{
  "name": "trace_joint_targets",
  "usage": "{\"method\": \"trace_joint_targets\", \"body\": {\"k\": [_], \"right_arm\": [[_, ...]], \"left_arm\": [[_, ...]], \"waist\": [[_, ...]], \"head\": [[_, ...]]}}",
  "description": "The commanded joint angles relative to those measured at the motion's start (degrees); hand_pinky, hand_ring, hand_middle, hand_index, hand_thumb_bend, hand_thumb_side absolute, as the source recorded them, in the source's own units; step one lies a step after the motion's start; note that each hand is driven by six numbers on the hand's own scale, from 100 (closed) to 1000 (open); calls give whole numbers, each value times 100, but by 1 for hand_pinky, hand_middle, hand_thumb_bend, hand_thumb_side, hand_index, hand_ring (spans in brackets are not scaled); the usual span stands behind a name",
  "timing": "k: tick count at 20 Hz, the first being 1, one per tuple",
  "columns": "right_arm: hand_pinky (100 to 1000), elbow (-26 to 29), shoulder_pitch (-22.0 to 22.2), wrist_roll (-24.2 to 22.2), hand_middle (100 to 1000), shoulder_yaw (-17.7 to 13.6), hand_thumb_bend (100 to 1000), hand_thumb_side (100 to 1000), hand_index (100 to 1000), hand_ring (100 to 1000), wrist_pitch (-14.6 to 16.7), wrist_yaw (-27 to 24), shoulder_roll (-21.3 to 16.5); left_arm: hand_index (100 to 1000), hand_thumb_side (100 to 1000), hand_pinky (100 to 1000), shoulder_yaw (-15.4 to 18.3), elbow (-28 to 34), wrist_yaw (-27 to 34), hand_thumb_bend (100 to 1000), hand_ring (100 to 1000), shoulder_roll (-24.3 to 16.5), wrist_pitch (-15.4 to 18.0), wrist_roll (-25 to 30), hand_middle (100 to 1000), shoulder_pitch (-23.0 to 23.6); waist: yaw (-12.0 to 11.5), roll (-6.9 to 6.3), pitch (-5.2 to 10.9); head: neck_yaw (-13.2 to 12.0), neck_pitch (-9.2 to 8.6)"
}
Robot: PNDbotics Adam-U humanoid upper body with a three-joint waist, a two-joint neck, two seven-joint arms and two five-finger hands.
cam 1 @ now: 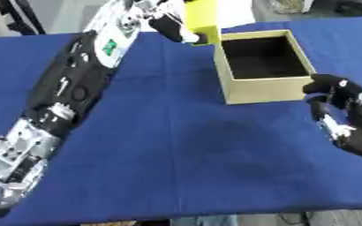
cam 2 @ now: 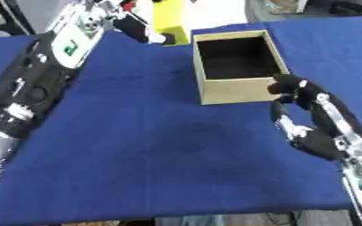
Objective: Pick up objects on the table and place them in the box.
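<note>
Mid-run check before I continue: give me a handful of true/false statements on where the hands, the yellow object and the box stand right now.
1. The left hand is curled round the yellow object. True.
2. The yellow object already lies inside the box. False: it is at the far left corner of the box, outside it, held by the left hand.
3. The box shows a dark, empty interior. True.
4. The right hand holds a second object over the box. False: it holds nothing and sits at the box's near right corner, fingers curved.
5. The box stands on a blue tablecloth. True.
</note>
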State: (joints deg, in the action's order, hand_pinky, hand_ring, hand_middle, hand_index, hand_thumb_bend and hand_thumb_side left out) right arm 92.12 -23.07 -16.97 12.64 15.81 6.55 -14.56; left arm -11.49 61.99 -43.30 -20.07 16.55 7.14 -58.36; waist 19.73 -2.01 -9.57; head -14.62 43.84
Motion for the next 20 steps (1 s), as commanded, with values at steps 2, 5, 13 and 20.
{"method": "trace_joint_targets", "body": {"k": [2, 5, 13, 20], "right_arm": [[717, 132, -163, -147, 717, 97, 134, 479, 885, 796, 16, -69, 78], [716, 131, -230, -216, 715, 157, 133, 483, 882, 795, 18, -78, 137], [715, 138, -373, -316, 710, 242, 133, 488, 877, 794, 20, -100, 234], [715, 113, -290, -264, 710, 179, 131, 490, 875, 793, 11, -69, 154]], "left_arm": [[681, 232, 704, 158, -435, -588, 716, 520, 236, 232, -308, 464, -333], [698, 274, 705, 231, -637, -853, 750, 528, 345, 353, -527, 491, -391], [732, 391, 720, 254, -873, -1185, 782, 561, 497, 566, -615, 577, -322], [730, 386, 730, 121, -251, -376, 736, 544, 315, 647, -402, 561, -159]], "waist": [[124, -9, 18], [267, -43, -64], [557, -96, -225], [394, -108, -185]], "head": [[-101, 28], [-132, 28], [-151, 28], [-98, 28]]}}
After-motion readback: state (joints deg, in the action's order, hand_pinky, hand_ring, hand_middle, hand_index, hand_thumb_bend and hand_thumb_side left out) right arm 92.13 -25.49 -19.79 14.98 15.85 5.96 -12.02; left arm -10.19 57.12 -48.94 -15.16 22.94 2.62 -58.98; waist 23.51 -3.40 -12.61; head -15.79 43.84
